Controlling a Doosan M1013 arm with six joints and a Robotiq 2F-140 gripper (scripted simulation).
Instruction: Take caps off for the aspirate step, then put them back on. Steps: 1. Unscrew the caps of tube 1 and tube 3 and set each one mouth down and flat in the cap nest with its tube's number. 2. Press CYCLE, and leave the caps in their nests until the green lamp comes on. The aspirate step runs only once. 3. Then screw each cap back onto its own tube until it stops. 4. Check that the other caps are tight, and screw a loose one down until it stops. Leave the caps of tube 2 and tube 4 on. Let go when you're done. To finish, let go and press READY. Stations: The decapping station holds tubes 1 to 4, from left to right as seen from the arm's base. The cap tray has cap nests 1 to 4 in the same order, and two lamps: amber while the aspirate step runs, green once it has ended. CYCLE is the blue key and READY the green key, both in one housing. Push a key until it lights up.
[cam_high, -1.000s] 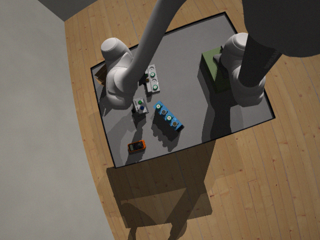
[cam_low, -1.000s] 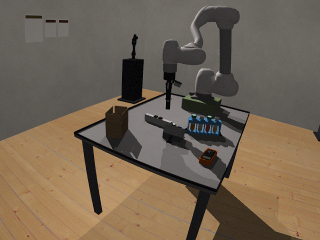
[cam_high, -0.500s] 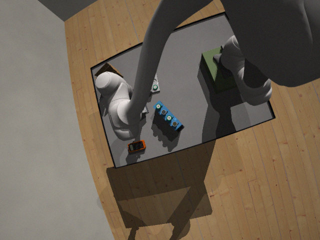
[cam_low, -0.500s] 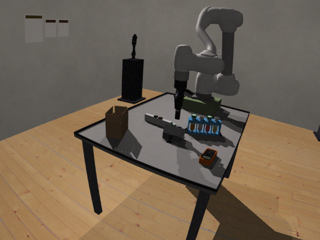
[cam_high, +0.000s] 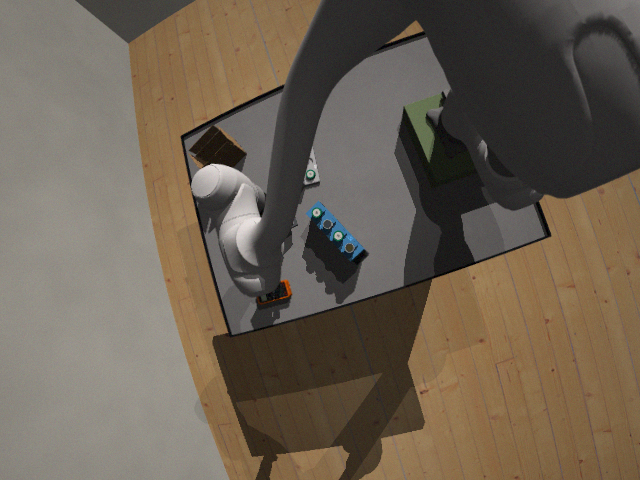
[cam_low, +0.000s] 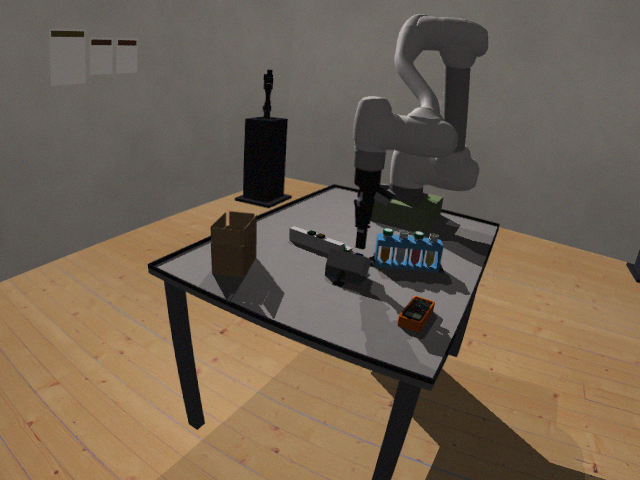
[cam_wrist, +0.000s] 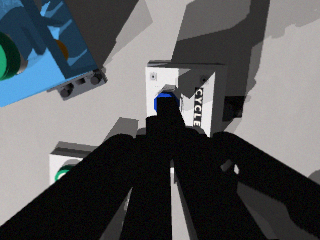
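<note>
The claw (cam_wrist: 167, 117) is fully closed, holds nothing, and its tips are on the blue CYCLE key (cam_wrist: 161, 101). The decapping station (cam_low: 408, 254) on the tabletop (cam_low: 310, 304) holds four tubes. The top view and the wrist view show a green cap (cam_high: 310, 174) in the cap tray (cam_high: 314, 166).
</note>
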